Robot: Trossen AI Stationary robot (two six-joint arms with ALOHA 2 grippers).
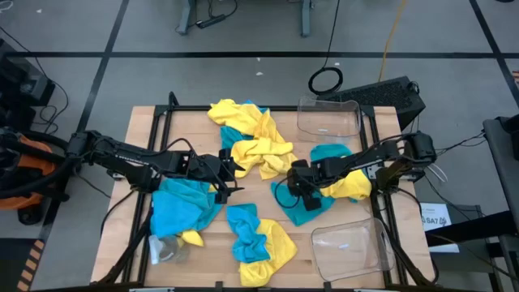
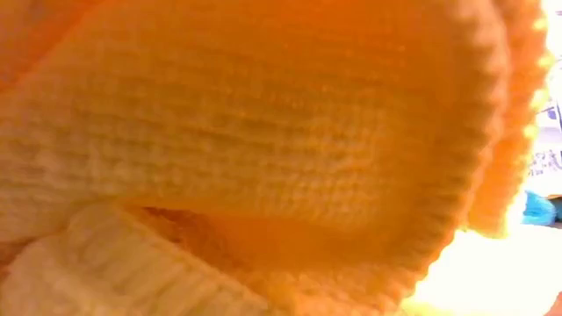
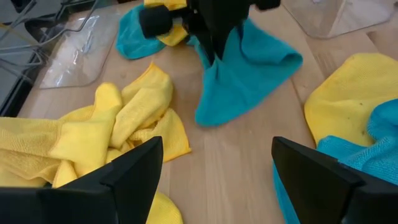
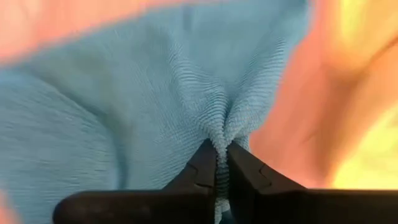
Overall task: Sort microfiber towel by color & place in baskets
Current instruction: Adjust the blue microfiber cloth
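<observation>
R gripper [image 4: 221, 163] pinched shut on turquoise towel [image 4: 143, 99], mid-table, just R of centre. L gripper [image 3: 214, 174] wide open, empty, above bare wood beside yellow towels [image 3: 118, 124]. Clear baskets [image 1: 328, 118] on R side.

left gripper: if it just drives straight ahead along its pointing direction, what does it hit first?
Probably the turquoise towel that the right gripper is pinching. The open left gripper points across bare table at it, with a yellow towel just off to the side. Depth is uncertain.

Left gripper [image 1: 229, 173] hovers mid-table, jaws wide; right gripper [image 1: 297, 183] low, jaws pinched together
</observation>
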